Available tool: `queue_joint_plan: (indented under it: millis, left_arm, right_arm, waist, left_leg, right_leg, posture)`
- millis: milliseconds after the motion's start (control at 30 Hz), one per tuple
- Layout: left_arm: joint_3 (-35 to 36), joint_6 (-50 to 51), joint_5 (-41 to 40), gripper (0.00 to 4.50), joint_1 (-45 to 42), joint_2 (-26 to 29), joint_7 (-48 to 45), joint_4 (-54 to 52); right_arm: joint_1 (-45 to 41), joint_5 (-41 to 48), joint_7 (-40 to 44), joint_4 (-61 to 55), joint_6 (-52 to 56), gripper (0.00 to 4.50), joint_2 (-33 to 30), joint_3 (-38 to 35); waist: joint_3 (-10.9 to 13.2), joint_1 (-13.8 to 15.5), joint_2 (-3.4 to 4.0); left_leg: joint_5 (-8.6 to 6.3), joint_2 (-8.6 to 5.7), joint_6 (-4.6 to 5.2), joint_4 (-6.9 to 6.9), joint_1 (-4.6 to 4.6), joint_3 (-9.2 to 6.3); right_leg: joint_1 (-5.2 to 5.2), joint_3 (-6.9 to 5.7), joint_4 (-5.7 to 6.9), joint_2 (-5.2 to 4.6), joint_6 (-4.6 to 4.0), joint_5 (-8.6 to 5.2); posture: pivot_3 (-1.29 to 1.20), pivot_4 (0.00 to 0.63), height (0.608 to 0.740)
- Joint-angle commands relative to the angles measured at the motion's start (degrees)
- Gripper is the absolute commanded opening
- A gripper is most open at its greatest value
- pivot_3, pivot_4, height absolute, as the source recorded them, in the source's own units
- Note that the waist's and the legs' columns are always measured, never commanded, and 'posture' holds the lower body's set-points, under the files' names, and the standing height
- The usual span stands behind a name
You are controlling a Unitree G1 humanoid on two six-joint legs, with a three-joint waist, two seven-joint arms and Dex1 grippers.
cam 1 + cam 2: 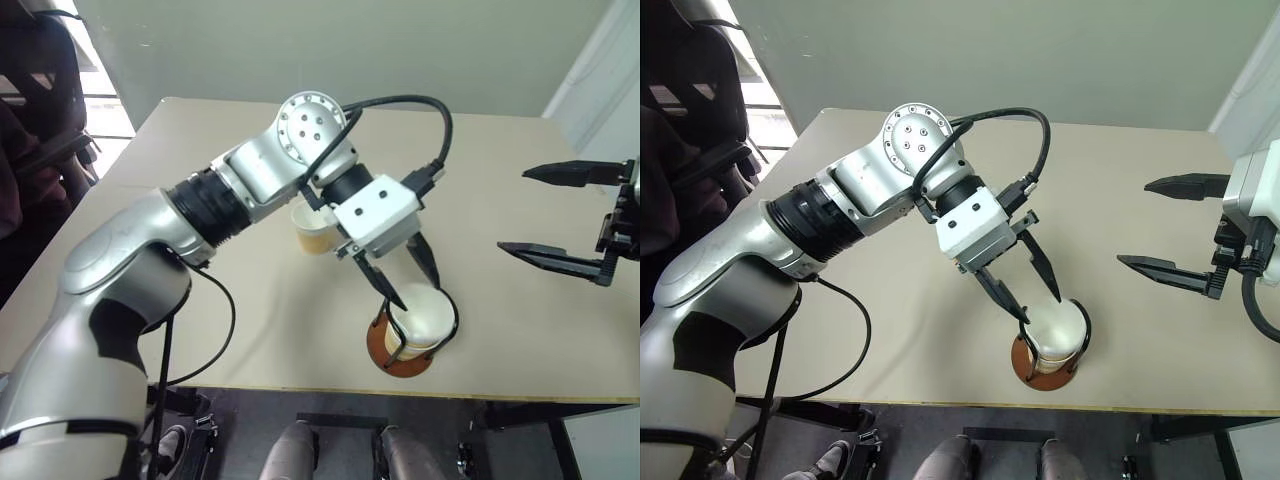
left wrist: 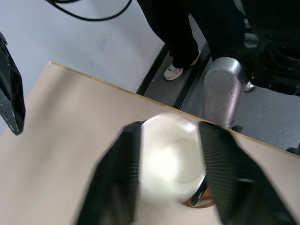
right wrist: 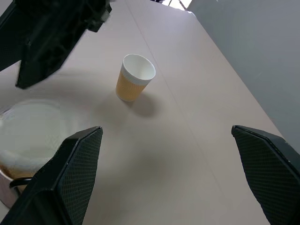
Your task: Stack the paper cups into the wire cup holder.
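Pale grey wall stood behind the beige table (image 1: pixel 520 200), whose top filled most of the head views. Off the table's left edge a dark chair (image 1: pixel 40 90) stood close by, and beyond the near edge lay dark floor. Left of centre a lone paper cup (image 3: pixel 133 77) stood upright, partly hidden behind the left arm in the head view, with bare tabletop all round it. The left gripper (image 1: pixel 1027 280) reached across to the near edge and pointed down at the wire cup holder (image 1: pixel 405 350), its fingers parted on either side of the rim of the cup in the holder (image 1: pixel 1055 330); whether they touched that rim could not be told. The holder's reddish base sat just inside the table's near edge, and the cup stood upright between its black wire loops. Farther right, past a broad empty stretch of table, the right gripper (image 1: pixel 560 215) hung above the surface with its two fingers spread wide, grasping nothing.
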Motion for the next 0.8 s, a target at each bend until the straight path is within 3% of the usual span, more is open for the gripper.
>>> queue_joint_plan:
  millis: [33, 133, 367, 500, 633, 800]
  left_arm:
    - [2.2, -1.0, 0.3, 3.36, -0.2, -0.5, -1.9, 0.4]
    - [4.0, -0.6, 1.1, 4.48, 0.2, -1.6, -1.9, 1.3]
    - [14.5, 2.7, 7.2, 4.48, 1.7, -2.4, -1.9, 9.7]
    - [21.8, 4.5, 12.4, 4.48, 4.5, 2.8, -1.9, 14.0]
    - [23.7, 7.0, 15.6, 4.48, 10.9, 8.9, -1.9, 9.4]
    - [28.6, 10.7, 21.6, 4.48, 17.2, 11.1, -0.4, 9.9]
  right_arm:
    - [-0.2, 0.7, -0.6, -1.3, -0.2, 4.50, -1.3, -2.7]
    - [-0.2, 0.7, -0.5, -1.2, -0.3, 4.50, -1.2, -2.8]
    - [-1.2, 0.2, -0.2, 0.3, -1.8, 4.50, -1.1, -0.6]
    - [-2.6, -0.4, 0.4, 2.3, -3.5, 4.50, -1.0, 2.0]
    - [-5.3, -1.0, 1.4, 4.8, -5.5, 4.50, -1.1, 5.5]
    - [-9.2, -2.1, 2.9, 8.1, -7.7, 4.50, -0.7, 9.9]
  waist:
    - [0.0, 0.0, 0.00]
    - [0.0, 0.0, 0.00]
    - [0.0, 0.0, 0.00]
    - [0.0, -0.6, 0.03]
    - [0.0, -0.8, 0.09]
    - [0.0, 0.0, 0.07]
  left_leg:
    - [0.00, 0.00, 0.00, 0.00, 0.00, 0.00]
    - [0.00, -0.01, 0.00, 0.00, 0.00, 0.00]
    - [0.00, -0.01, 0.00, 0.04, 0.01, 0.02]
    - [0.02, 0.01, 0.02, 0.02, 0.05, 0.02]
    - [0.13, 0.00, -0.01, 0.00, 0.08, 0.02]
    - [0.19, -0.05, -0.03, 0.04, 0.00, -0.07]
  right_leg:
    - [0.00, 0.00, 0.00, 0.00, 0.00, 0.00]
    - [0.00, 0.00, 0.00, 0.00, 0.01, 0.01]
    - [0.01, 0.01, 0.01, 0.00, 0.04, 0.02]
    - [0.01, 0.02, 0.02, 0.04, 0.04, 0.02]
    - [0.00, 0.04, 0.02, 0.06, 0.04, 0.02]
    - [-0.02, -0.01, 0.01, 0.02, 0.04, 0.02]
  posture:
    - [0.00, 0.150, 0.740]
    - [0.00, 0.150, 0.740]
    - [0.00, 0.150, 0.740]
    - [0.00, 0.150, 0.740]
    - [0.00, 0.150, 0.740]
    - [0.00, 0.150, 0.740]
